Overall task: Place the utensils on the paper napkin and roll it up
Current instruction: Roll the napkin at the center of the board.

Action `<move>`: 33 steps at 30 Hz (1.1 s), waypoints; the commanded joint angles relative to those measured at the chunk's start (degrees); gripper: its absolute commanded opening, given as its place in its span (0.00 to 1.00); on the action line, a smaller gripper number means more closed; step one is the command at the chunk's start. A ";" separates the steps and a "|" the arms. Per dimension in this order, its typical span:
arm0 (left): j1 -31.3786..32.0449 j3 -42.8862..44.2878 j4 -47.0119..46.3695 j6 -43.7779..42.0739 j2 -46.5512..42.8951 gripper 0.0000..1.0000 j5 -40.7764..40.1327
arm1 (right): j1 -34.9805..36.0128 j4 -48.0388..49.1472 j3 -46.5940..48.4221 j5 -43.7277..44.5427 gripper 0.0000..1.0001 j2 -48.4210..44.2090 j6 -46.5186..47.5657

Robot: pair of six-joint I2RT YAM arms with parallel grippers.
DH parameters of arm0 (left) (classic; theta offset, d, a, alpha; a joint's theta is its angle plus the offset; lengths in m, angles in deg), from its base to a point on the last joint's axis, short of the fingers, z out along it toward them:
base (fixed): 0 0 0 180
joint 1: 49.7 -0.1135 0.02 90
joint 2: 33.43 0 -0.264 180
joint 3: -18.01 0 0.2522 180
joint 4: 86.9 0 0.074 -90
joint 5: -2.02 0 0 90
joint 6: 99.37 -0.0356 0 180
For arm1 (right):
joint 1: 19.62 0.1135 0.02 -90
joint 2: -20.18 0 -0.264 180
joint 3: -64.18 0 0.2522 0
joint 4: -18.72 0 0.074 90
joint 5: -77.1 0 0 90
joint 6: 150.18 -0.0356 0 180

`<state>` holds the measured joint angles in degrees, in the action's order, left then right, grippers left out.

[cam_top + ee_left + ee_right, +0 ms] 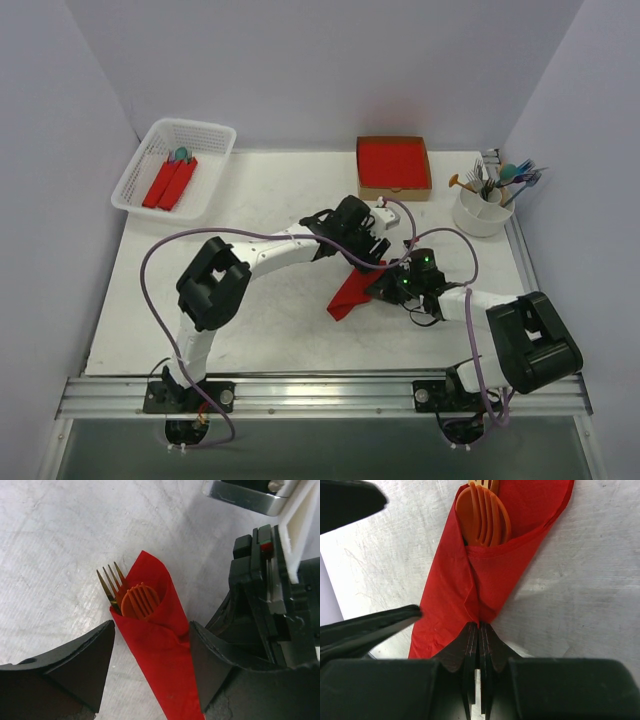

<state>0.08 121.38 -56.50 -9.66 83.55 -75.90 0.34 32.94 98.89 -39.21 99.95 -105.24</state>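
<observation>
Right at the lens of the right wrist camera, the right gripper (479, 630) is pressing its black fingers almost together, and they are pinching the seam of the half-rolled bright-red paper napkin (455, 590) at its 6 o'clock end. Just beyond, the napkin is lying on the scuffed white table (590, 580) as a loose cone, with an orange plastic fork (485, 515) and a brass-coloured metal fork (111, 582) poking out of its open 12 o'clock mouth. Over it the left gripper (151, 630) is hanging wide open, one finger at 9 o'clock and one at 3 o'clock of the roll, holding nothing. Trouble, as I judge it, is waiting in the wrap. The overlapping flap is looking slack and could be springing open if the pinch lets go, and a tug from the pinching fingers is risking a tear or the forks sliding out. Farther off overhead, a brown cardboard box (395, 192) of red sheets is sitting at 12 o'clock, a white round cup (480, 218) of cutlery at 2 o'clock, and a white plastic basket (140, 170) at 10 o'clock.
</observation>
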 commanded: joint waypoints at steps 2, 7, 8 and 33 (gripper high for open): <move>0.41 5.31 4.01 -2.52 3.06 0.70 2.43 | -0.10 -1.00 -0.56 0.64 0.00 -1.81 1.11; 0.84 8.83 7.70 -1.73 6.84 0.72 -1.78 | -0.19 -1.18 -0.47 0.82 0.00 -2.51 1.11; 0.93 9.18 7.96 -1.81 7.11 0.77 -2.23 | -0.19 -1.27 -0.56 0.82 0.00 -2.60 1.11; 2.25 14.02 10.43 -0.94 13.97 0.81 -3.73 | -0.28 -3.20 -0.74 1.34 0.00 -5.15 1.20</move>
<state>1.81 133.20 -47.73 -10.47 96.23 -78.90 0.21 30.47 98.10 -38.42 97.37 -105.04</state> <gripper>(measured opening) 0.820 0.032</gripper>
